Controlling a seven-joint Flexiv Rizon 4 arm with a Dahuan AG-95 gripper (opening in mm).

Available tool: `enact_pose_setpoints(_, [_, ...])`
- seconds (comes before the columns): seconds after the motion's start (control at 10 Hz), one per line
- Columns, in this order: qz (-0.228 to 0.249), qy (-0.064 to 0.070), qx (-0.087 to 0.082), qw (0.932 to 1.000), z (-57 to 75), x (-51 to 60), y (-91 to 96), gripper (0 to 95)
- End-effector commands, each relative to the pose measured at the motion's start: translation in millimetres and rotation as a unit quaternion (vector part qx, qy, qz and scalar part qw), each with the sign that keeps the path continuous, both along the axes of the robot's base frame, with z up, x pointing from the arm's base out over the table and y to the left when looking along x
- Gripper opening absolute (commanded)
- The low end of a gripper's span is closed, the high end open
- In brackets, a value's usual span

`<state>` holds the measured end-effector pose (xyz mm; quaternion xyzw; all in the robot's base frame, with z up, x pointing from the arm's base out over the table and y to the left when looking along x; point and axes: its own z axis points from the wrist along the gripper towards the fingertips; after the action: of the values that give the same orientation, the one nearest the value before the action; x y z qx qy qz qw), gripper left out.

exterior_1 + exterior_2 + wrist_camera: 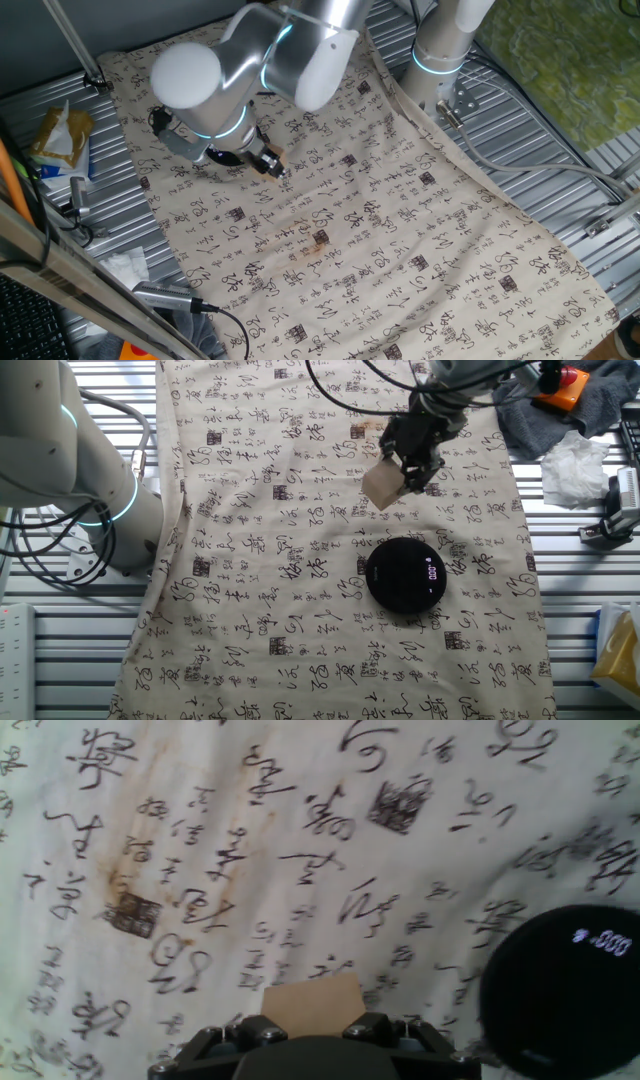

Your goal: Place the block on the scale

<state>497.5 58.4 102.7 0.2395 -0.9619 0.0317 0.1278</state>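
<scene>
- The block [383, 484] is pinched between the fingers of the gripper [408, 472], held above the cloth [300, 610], apart from the scale [405, 574].
- The scale lies flat on the cloth; its white display digits cannot be read surely.
- The cream cloth bears black calligraphy characters and a brown stain [318, 240].
- It covers a ribbed metal table [560, 130]; crumpled tissue [575, 464] lies at one edge.

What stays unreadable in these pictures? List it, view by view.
- One fixed view: the flat round black scale is partly out of sight, apparently behind the arm.
- Hand view: the small tan wooden block is partly covered by the pincer; the scale is cut off by the frame edge.
- Scale digits: too small.
</scene>
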Motion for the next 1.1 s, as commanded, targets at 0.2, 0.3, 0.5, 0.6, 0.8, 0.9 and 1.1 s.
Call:
enact_pose_setpoints(0.2, [0.003,0.000,0.000,1.0000,1.7,0.1,0.1,0.0])
enact_pose_setpoints(0.3, [0.005,-0.001,-0.001,1.0000,1.7,0.1,0.1,0.0])
enact_pose_setpoints(0.5, [0.020,-0.003,-0.007,0.9998,1.5,-0.1,0.2,0.0])
enact_pose_setpoints(0.6, [0.023,-0.003,-0.011,0.9997,1.4,-0.1,0.3,0.0])
enact_pose_setpoints(0.8, [0.022,-0.006,-0.012,0.9997,0.1,-1.4,0.3,0.0])
enact_pose_setpoints(0.9, [0.018,-0.011,-0.010,0.9997,0.1,-1.4,0.3,0.0])
enact_pose_setpoints(1.1, [-0.003,-0.028,-0.015,0.9995,0.1,-1.4,0.3,0.0])
